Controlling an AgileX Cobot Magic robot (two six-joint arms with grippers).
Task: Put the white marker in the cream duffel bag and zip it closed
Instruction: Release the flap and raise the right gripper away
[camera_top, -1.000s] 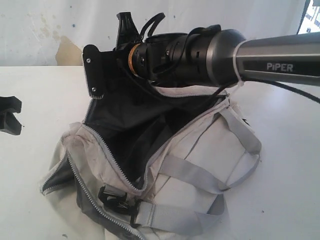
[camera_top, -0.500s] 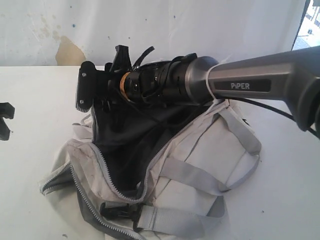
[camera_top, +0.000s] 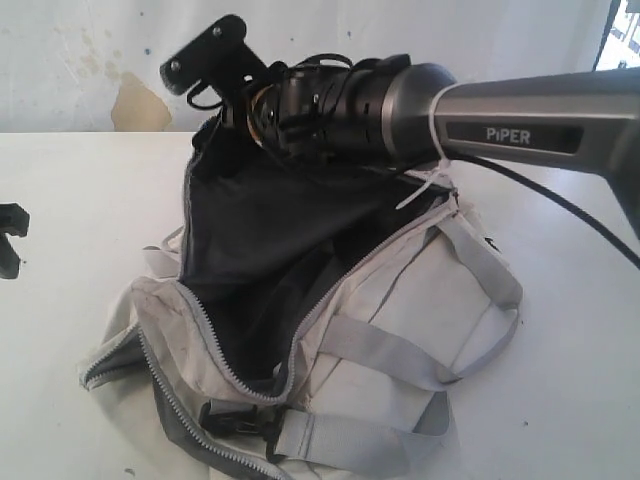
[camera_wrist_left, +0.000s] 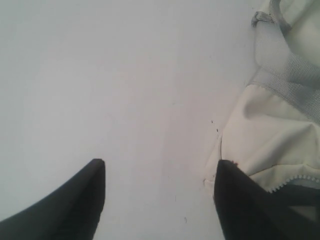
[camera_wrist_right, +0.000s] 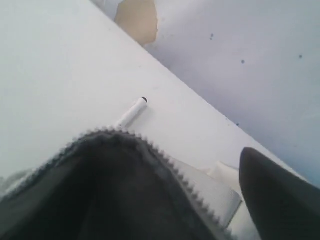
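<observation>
Right wrist view. A: marker (camera_wrist_right: 131, 114) lies flat on the table (camera_wrist_right: 55, 65), outside the bag (camera_top: 400, 300), just past its zip edge. Not in yet.
B: Right gripper (camera_top: 210, 55)?
A: Up over the bag's far rim. One finger (camera_wrist_right: 280, 195) shows, well off to the side; jaws look spread, pinching nothing. Left gripper (camera_wrist_left: 161, 167) also spread, empty, just beside the bag.
B: So the pick is the step.
A: I judge so. Clear the raised lining (camera_top: 260, 230), come down over mid-barrel, jaws across it, tips to the table. It's thin and round and may roll. Leave the mouth gaping.
</observation>
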